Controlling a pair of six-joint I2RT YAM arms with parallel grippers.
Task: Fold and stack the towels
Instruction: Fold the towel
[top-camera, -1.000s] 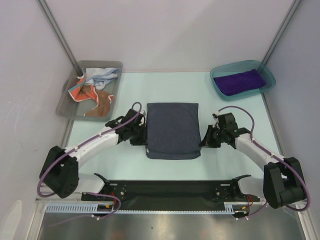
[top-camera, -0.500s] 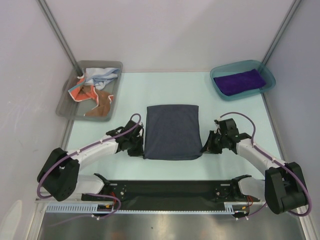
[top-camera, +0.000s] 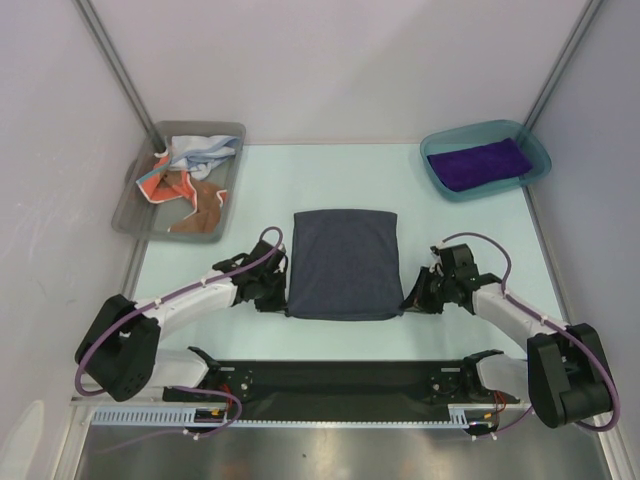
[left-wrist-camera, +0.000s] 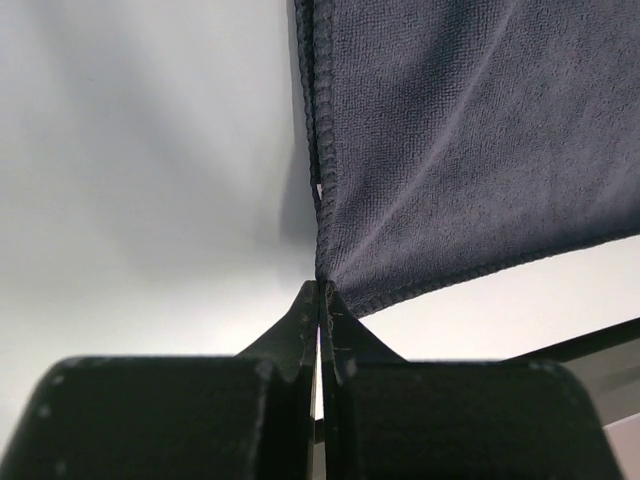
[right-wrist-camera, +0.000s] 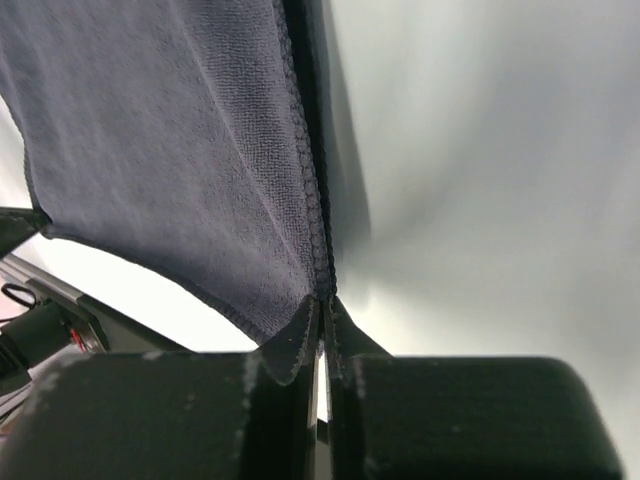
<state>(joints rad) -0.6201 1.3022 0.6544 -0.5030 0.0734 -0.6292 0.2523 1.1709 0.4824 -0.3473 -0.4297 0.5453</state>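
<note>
A dark grey-blue towel (top-camera: 343, 263) lies folded in the middle of the table, its near edge lifted a little. My left gripper (top-camera: 282, 296) is shut on its near left corner (left-wrist-camera: 335, 275). My right gripper (top-camera: 408, 298) is shut on its near right corner (right-wrist-camera: 300, 280). A deep purple towel (top-camera: 480, 163) lies folded in the teal bin (top-camera: 486, 135) at the back right. Orange-red and pale white/light-blue towels (top-camera: 185, 175) lie crumpled in the grey bin (top-camera: 130, 208) at the back left.
Grey walls close in the table on three sides. A black rail (top-camera: 340, 378) runs along the near edge between the arm bases. Bare table shows between the grey-blue towel and the bins.
Both grippers have drawn the grey-blue towel toward the near edge, holding its near corners. The towel now looks a little shorter front to back.
</note>
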